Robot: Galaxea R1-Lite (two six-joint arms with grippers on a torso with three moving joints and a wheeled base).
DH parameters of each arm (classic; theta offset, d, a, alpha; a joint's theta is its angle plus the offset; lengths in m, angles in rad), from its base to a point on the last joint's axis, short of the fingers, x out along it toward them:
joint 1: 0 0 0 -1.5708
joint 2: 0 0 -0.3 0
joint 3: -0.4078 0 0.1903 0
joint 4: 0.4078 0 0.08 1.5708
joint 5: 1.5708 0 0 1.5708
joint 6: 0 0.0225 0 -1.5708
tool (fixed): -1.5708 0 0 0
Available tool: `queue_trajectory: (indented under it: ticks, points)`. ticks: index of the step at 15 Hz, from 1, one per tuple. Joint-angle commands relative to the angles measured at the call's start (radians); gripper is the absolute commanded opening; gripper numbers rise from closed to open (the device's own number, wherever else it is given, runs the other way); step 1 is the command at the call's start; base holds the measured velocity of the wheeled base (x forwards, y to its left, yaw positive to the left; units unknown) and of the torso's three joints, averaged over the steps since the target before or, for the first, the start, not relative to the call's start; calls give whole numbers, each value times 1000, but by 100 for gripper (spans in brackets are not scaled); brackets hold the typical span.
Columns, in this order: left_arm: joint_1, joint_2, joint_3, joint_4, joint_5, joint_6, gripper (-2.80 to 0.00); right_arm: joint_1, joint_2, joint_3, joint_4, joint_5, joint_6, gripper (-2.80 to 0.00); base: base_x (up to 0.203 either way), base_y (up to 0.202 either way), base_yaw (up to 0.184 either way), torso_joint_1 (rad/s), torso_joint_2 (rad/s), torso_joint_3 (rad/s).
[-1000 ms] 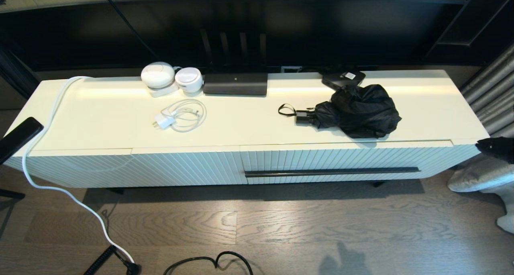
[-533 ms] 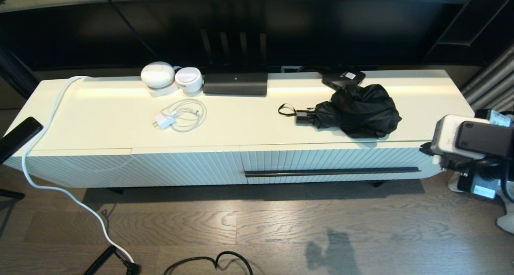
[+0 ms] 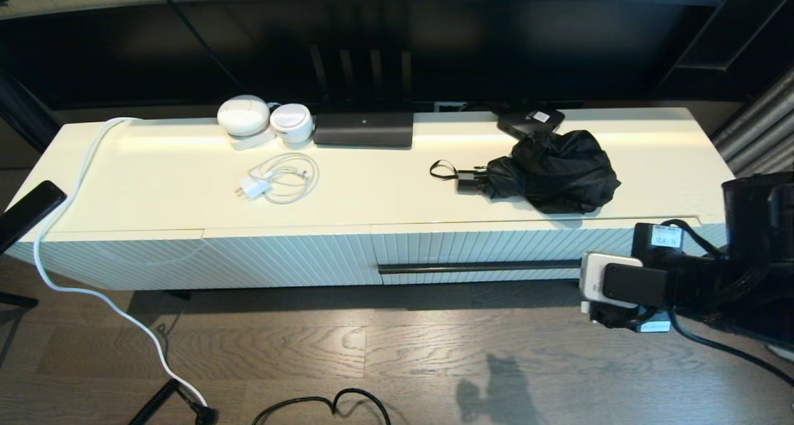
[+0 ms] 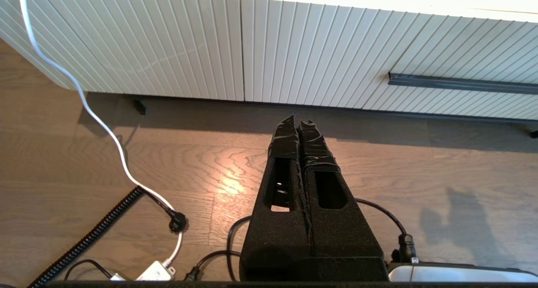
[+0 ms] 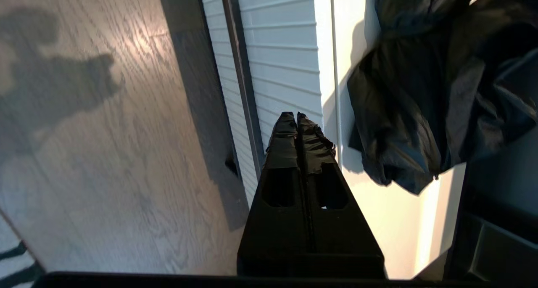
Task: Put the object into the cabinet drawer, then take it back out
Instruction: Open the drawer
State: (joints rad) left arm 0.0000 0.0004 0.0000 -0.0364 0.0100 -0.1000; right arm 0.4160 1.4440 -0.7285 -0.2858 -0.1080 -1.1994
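Right gripper [image 5: 296, 120] (fingers pressed together, empty) at lower right beside the drawer [image 3: 496, 245]; it should part them, then hook the bar handle [image 3: 477, 267] squarely. Umbrella [image 3: 552, 170] waits above.

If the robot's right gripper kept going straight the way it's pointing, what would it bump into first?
Probably the drawer. The right gripper, shut, points along its ribbed front beside the black bar handle, just under the cabinet top's edge. The umbrella lies off to one side. Depth is unclear.
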Motion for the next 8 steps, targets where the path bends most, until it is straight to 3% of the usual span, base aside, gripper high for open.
queue_trajectory:
  ticks: [1, 2, 8]
  points:
    - [0, 0, 0, 0, 1, -1, -280, 23, 68, 42, -91, -8, -7, -26, 0, 0, 0, 0, 0, 0]
    - [0, 0, 0, 0, 1, -1, -280, 36, 94, 63, -126, -23, -7, 0, 0, 0, 0, 0, 0, 0]
    - [0, 0, 0, 0, 1, -1, -280, 47, 225, 206, -325, -38, -6, 0, 0, 0, 0, 0, 0, 0]
